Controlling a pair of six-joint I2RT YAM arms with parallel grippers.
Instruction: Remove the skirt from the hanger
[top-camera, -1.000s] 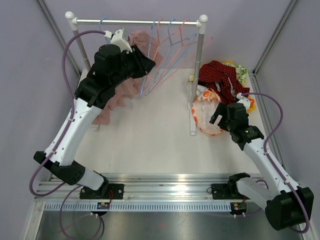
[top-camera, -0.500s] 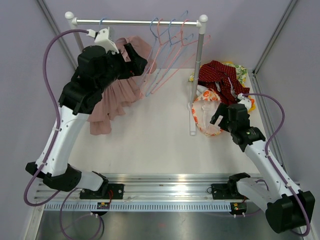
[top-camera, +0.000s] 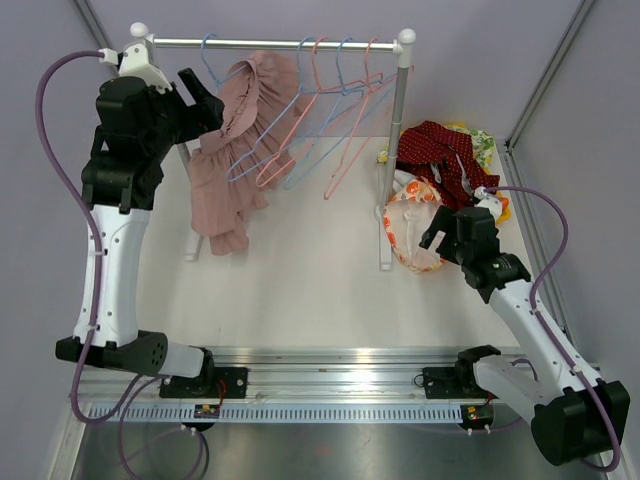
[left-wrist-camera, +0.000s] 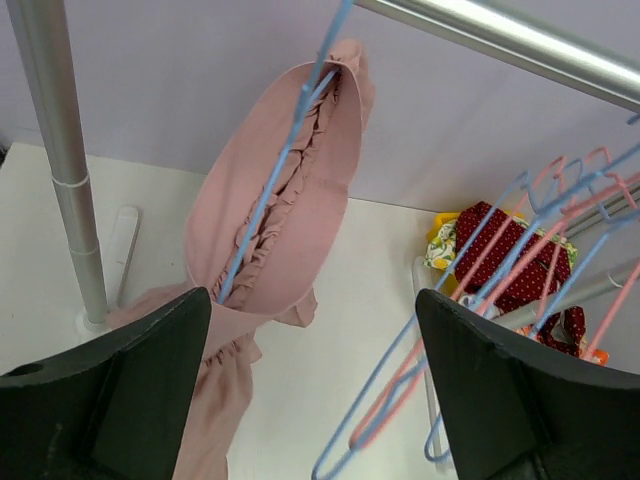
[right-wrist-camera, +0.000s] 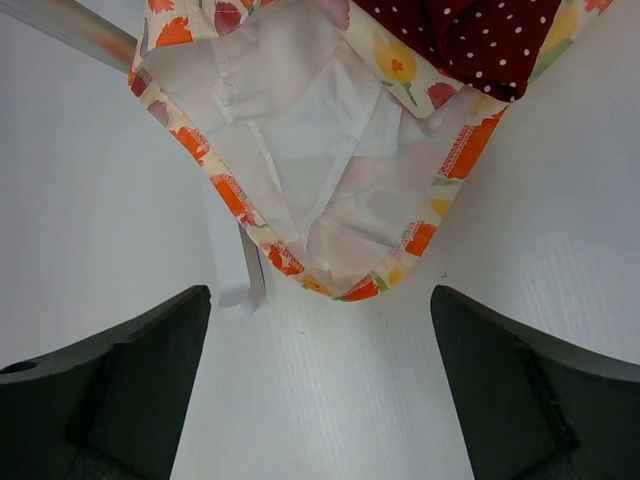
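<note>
The pink skirt (top-camera: 240, 140) hangs on a blue hanger (top-camera: 211, 48) at the left end of the metal rail (top-camera: 270, 44). In the left wrist view the skirt (left-wrist-camera: 300, 210) is draped over the blue hanger (left-wrist-camera: 322, 62), its waistband gathered along the wire. My left gripper (top-camera: 203, 98) is raised just left of the skirt, open, with nothing between its fingers (left-wrist-camera: 120, 390). My right gripper (top-camera: 432, 232) stands open low over the table, at the near edge of a floral garment (right-wrist-camera: 330, 170).
Several empty blue and pink hangers (top-camera: 335, 110) hang tilted on the rail right of the skirt. The rack's posts (top-camera: 397, 120) (left-wrist-camera: 62, 150) stand on flat feet. A heap of clothes, red polka-dot (top-camera: 435, 145) on top, lies at the right post.
My left gripper has opened, let go of the skirt and drawn back to the left. The skirt and the empty hangers have swung. The right arm has not moved.
</note>
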